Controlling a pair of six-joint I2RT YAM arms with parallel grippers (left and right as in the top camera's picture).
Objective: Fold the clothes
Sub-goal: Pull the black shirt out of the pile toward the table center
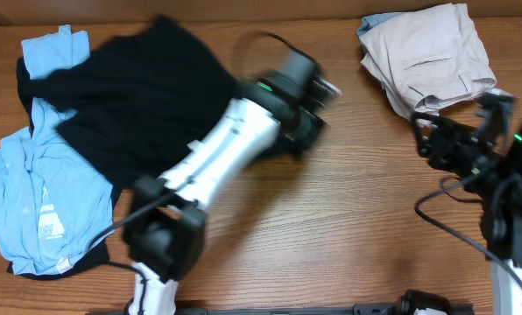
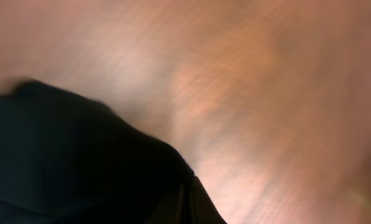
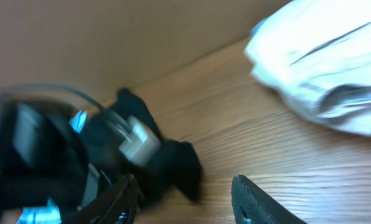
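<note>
Black T-shirt [image 2: 67, 162] cloth fills the lower left of the left wrist view, right up at the lens, with the wooden bench [image 2: 266, 93] blurred beneath it. Seen from overhead, the garment stretches from the bench's left to its middle, partly over a light blue shirt [image 1: 42, 192]. It trails toward the left hand [image 1: 306, 92], which is closed and, as far as the blur allows, pinching an edge of it. Across the bench, the right hand [image 3: 184, 190] hovers empty with its jaws partly apart, near beige trousers [image 1: 427, 52]. Thin and limp, the T-shirt will likely sag and slide wherever unsupported. A hem corner or shoulder seam looks the best place to grip.
</note>
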